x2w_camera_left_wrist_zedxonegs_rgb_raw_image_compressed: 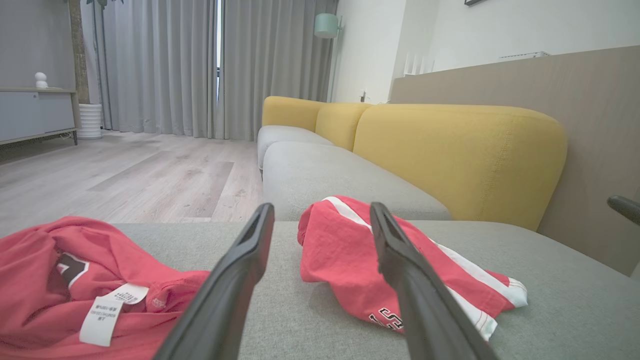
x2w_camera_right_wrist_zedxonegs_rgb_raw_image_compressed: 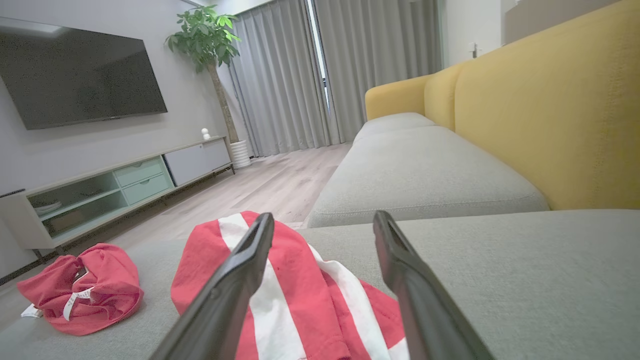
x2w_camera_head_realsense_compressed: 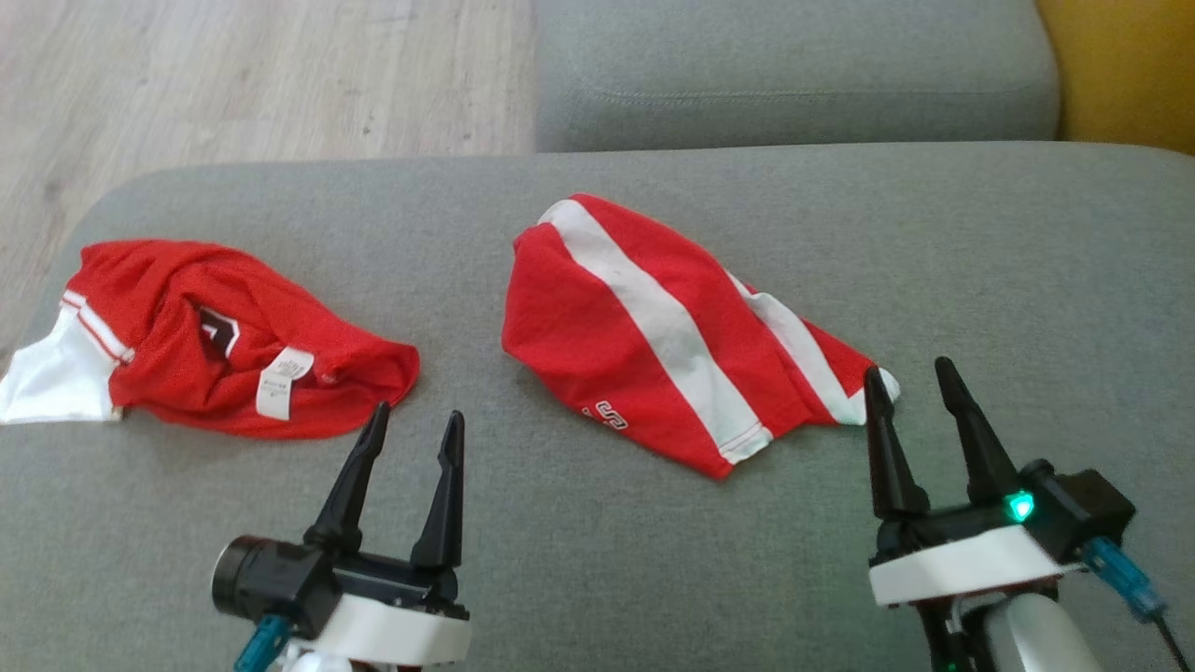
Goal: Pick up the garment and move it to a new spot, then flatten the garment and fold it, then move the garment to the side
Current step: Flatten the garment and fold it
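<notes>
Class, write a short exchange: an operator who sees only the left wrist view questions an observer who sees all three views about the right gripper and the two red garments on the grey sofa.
Operator: Is the right gripper holding the striped garment?
Observer: No. In the head view it stands open, fingertips by that garment's near right corner, gripping nothing.
Operator: Is the crumpled garment all red, apart from its label?
Observer: No. The head view shows a white section at its left end.
</notes>
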